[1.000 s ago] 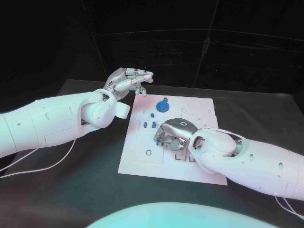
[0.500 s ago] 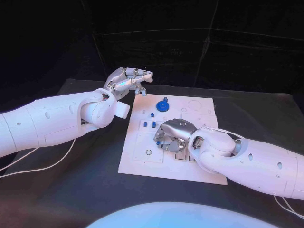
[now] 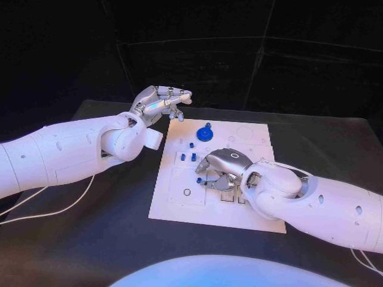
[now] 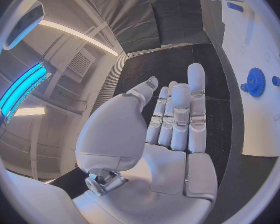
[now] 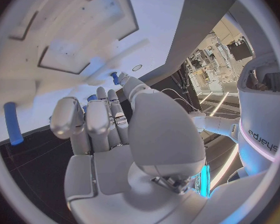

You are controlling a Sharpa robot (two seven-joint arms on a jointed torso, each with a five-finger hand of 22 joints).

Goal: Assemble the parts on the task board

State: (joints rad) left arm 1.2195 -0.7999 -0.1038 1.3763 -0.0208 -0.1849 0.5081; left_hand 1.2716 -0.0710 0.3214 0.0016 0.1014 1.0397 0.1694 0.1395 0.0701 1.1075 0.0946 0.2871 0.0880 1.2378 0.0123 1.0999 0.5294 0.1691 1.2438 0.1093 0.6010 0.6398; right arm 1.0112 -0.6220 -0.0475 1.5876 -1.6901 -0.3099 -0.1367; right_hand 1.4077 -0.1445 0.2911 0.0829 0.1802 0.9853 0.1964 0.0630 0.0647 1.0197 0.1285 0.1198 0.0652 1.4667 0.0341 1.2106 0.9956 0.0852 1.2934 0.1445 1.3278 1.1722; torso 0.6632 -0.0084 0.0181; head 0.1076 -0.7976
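Head view: right hand (image 3: 219, 169) sits palm-down over the middle of the white rectangular task board (image 3: 179, 203), fingers curled down toward the surface next to a small blue peg-like part (image 3: 199, 179) at their tips; can't tell whether they're pinching it or only touching, the hand's back hides the contact. Right wrist view shows the fingers (image 5: 97, 122) close together, bent toward the board's recesses, opening, probably to let go of the peg. Round blue gear-like part (image 3: 205, 133) stands near the board's far edge, a few more small blue pegs (image 3: 184, 156) between it and the right hand. Left hand (image 3: 160, 103) is raised off the board's far-left corner, fingers loosely together, holding nothing, likely parked clear
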